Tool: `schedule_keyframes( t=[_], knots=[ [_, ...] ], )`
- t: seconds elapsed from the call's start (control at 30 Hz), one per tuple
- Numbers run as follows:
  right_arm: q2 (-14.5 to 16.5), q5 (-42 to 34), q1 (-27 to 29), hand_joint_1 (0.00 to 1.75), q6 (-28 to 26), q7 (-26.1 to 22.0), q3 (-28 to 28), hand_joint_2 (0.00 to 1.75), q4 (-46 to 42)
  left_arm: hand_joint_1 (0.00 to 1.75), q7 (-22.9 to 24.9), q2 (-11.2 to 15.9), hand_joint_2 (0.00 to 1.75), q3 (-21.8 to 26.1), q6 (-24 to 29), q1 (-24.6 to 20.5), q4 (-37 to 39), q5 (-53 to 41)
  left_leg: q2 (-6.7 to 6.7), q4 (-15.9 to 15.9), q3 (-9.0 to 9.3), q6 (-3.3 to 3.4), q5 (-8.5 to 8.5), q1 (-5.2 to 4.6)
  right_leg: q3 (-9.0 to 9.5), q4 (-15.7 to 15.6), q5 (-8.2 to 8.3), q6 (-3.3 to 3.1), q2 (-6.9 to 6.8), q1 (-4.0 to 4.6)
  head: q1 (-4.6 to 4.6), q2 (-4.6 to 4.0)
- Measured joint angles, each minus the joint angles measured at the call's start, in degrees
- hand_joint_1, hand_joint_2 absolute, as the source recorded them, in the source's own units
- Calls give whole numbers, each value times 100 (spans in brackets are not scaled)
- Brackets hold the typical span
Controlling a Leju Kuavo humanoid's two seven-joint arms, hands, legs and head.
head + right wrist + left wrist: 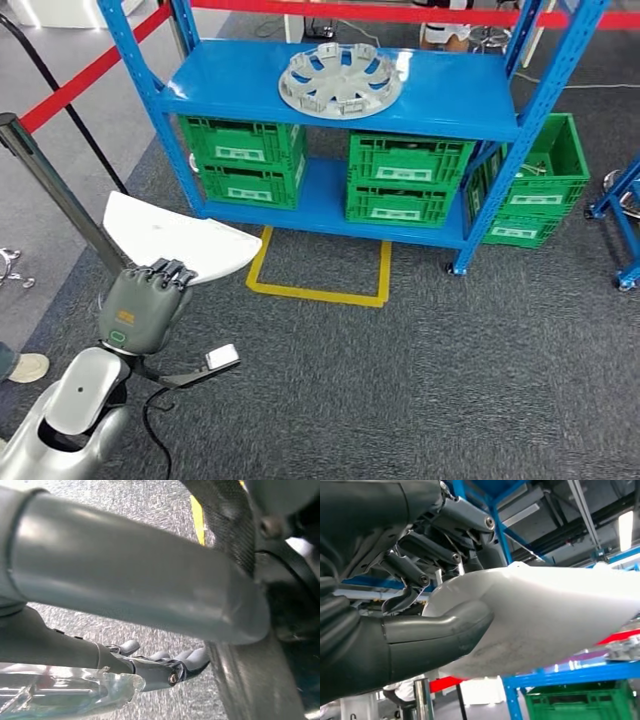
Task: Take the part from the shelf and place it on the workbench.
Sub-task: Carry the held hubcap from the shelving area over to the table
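The left hand [143, 305] had its fingers and thumb clamped on the near edge of the white part [177, 240], holding it flat out over the grey carpet in front of the blue shelf [340, 85], while the right hand [158, 667] hung by the floor with fingers loosely apart, holding nothing.

The white part [177, 240] is looking like smooth, faintly glossy plastic; the blue shelf [249, 85] is showing painted metal, the green crates [249, 160] ribbed plastic, the floor [453, 380] rough grey carpet.
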Motion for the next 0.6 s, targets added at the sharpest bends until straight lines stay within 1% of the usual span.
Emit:
schedule_keyframes(
  t=[0.03,0.07,0.1,0.13,0.17,0.2,0.23,0.27,0.3,0.37,0.4,0.43,0.47,0.5,0.53,0.57,0.6],
  knots=[
    [5,-7,-8,0,21,-22,-1,0,20,175,1,1,175,-4,-4,-2,2,-2,2,12,-22,-22,-24,9,-48,24,44,-65,-11,5,-12,1],
    [10,-6,-19,0,44,-47,-1,0,40,175,5,5,175,-5,-7,-7,4,-8,4,115,-74,-39,-154,13,-97,36,102,-126,-21,9,-21,1],
    [18,-7,-30,0,68,-74,-2,0,66,175,10,10,175,-5,-9,-15,6,-19,6,350,-164,-52,-388,12,-166,38,173,-178,-32,11,-35,1],
    [26,-7,-43,0,91,-103,-2,0,95,175,17,14,175,-4,-9,-25,8,-33,7,706,-280,-53,-701,3,-235,39,244,-214,-40,18,-50,1],
    [32,-6,-52,0,114,-130,-2,0,121,175,24,17,175,-4,-7,-36,9,-48,7,1159,-399,-47,-1023,-8,-321,40,319,-235,-47,31,-58,0],
    [40,-6,-56,0,133,-153,-2,0,151,175,28,23,175,-4,-4,-44,10,-59,6,1560,-474,-32,-1276,-21,-418,42,391,-246,-54,48,-65,0],
    [47,-5,-57,0,146,-168,-2,0,175,175,32,31,175,-4,-3,-48,12,-67,6,1802,-458,-6,-1436,-35,-513,44,461,-253,-62,67,-66,0],
    [56,-5,-57,0,157,-180,-2,0,198,175,34,39,175,-4,0,-49,14,-73,6,1830,-328,32,-1505,-55,-605,45,530,-259,-68,86,-67,0],
    [64,-5,-59,0,169,-190,-2,0,218,175,36,45,175,-4,5,-54,15,-76,6,1593,-69,82,-1476,-82,-688,45,598,-261,-70,103,-66,0],
    [88,-5,-70,0,197,-207,-2,0,243,175,40,50,175,-4,23,-93,13,-80,8,731,629,190,-1362,-155,-819,47,731,-249,-69,129,-66,0],
    [97,-5,-75,0,208,-214,-2,0,256,175,43,50,175,-5,36,-121,10,-81,13,379,873,218,-1311,-187,-864,41,796,-232,-70,138,-60,0],
    [104,-6,-76,0,214,-219,-3,0,270,175,46,51,175,-5,48,-145,8,-81,17,172,1000,234,-1279,-215,-890,25,861,-209,-75,138,-55,0],
    [107,-7,-72,0,215,-222,-3,0,285,175,48,54,175,-6,58,-160,5,-81,21,111,1007,240,-1249,-237,-903,-6,926,-179,-82,135,-51,0],
    [107,-8,-69,0,215,-226,-4,0,303,175,50,57,175,-7,66,-163,6,-80,22,107,971,258,-1179,-245,-903,-48,991,-148,-88,126,-47,0],
    [107,-11,-65,0,214,-229,-4,0,321,175,51,61,175,-7,69,-166,8,-74,26,95,935,289,-1117,-242,-910,-70,1015,-113,-90,117,-49,0],
    [107,-18,-60,0,213,-233,-4,0,333,175,51,61,175,-8,71,-170,10,-67,29,80,890,325,-1054,-233,-950,-41,945,-77,-89,113,-45,0],
    [107,-26,-56,0,211,-238,-4,0,343,175,51,60,175,-9,73,-173,13,-60,33,65,834,356,-988,-219,-1015,92,757,-44,-88,113,-36,0]
  ],
)
